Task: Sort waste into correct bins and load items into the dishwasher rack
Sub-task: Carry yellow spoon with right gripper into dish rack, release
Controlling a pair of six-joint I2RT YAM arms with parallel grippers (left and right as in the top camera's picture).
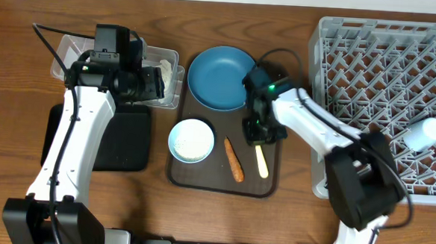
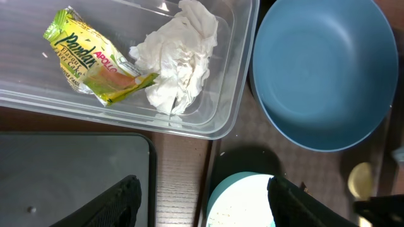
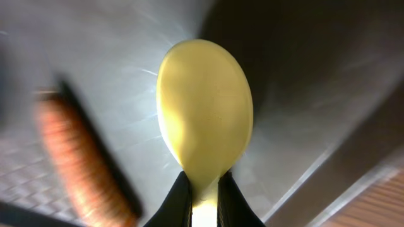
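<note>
Your right gripper (image 3: 202, 189) is closed on the pale yellow plastic spoon (image 3: 205, 107), pinching the narrow neck just behind the bowl of it. The spoon sits near the right edge of the flat brown serving tray (image 1: 200, 177), with the short orange carrot piece (image 3: 82, 164) just beside it on the left. You cannot tell from these views whether the spoon is off the tray yet.

Expect the spoon to be light and stiff, but smooth and glossy, so it will likely slip or swivel between the jaws. The neck is a thin place to hold. With the bowl hanging out ahead of the grip, it may pivot as you swing towards the large grey plastic lattice dishwasher rack (image 1: 370, 70). Keep the wrist level and move gently. The lattice openings look wide enough for a slim spoon to drop through or jam, so lay it across the ribs.

Your left gripper (image 2: 202, 202) hangs open and empty by the clear plastic rectangular tub (image 2: 38, 101).
</note>
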